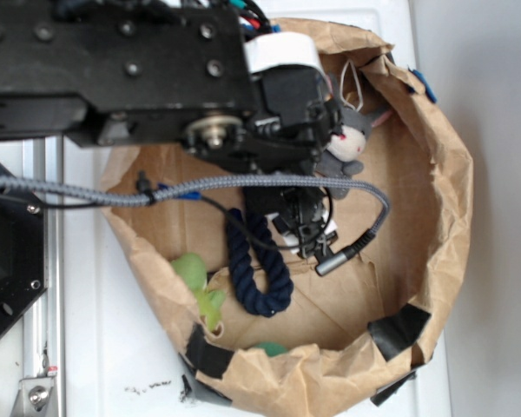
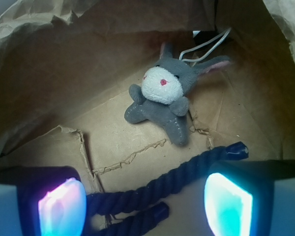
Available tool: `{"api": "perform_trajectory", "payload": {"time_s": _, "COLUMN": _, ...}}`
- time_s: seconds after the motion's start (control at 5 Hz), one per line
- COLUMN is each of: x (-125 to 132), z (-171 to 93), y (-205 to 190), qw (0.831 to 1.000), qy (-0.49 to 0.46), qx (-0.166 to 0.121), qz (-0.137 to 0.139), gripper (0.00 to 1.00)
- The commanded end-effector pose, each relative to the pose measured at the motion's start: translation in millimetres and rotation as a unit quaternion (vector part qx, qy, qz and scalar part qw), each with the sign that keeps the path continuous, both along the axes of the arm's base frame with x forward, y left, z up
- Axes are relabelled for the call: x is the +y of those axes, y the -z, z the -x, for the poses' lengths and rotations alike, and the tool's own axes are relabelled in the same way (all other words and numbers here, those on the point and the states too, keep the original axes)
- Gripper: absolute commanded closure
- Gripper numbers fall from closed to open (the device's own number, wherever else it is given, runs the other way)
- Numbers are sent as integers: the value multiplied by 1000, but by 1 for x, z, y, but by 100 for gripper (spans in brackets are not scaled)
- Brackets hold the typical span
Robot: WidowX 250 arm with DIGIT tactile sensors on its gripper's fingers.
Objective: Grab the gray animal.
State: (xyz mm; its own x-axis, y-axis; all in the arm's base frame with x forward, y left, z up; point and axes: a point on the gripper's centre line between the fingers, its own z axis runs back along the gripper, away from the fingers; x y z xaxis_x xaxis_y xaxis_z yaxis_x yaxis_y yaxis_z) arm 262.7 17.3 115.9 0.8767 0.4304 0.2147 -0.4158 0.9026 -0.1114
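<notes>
Wrist view shows the gray animal (image 2: 162, 98) lying free on the brown paper floor of the bag, ahead of the pincer (image 2: 145, 201) and a little toward its right-hand finger, with its white string loop (image 2: 206, 46) trailing off to the far wall. Nothing grips it yet, so the grab itself is all left to do; I'd judge the approach partly made, since the toy sits well clear of the fingertips. Between the toy and the pincer lies the dark navy rope (image 2: 187, 172), stretched across just in front of the two glowing pads (image 2: 61, 206), which stand wide apart with nothing between them: the pincer is released. From the exterior view the arm (image 1: 113, 69) reaches over the paper bag (image 1: 443, 217) from its left rim, wrist bent down into the bag, the donkey (image 1: 352, 130) just beyond its tip against the far side. A light green plush toy (image 1: 195, 278) lies back behind the pincer, beside the rope.
</notes>
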Motion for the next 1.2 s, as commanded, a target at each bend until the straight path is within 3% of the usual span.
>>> {"api": "perform_trajectory", "payload": {"time_s": 0.0, "x": 11, "z": -26, "y": 6, "qw": 997, "qy": -24, "qx": -62, "qz": -29, "gripper": 0}}
{"api": "perform_trajectory", "payload": {"time_s": 0.2, "x": 13, "z": -50, "y": 19, "qw": 997, "qy": -18, "qx": -73, "qz": -20, "gripper": 0}}
{"api": "perform_trajectory", "payload": {"time_s": 0.4, "x": 18, "z": -63, "y": 34, "qw": 997, "qy": -27, "qx": -66, "qz": -30, "gripper": 0}}
{"api": "perform_trajectory", "payload": {"time_s": 0.8, "x": 30, "z": -73, "y": 50, "qw": 996, "qy": -41, "qx": -53, "qz": -53, "gripper": 0}}
{"api": "perform_trajectory", "payload": {"time_s": 1.0, "x": 38, "z": -72, "y": 52, "qw": 993, "qy": -74, "qx": -61, "qz": -74, "gripper": 0}}
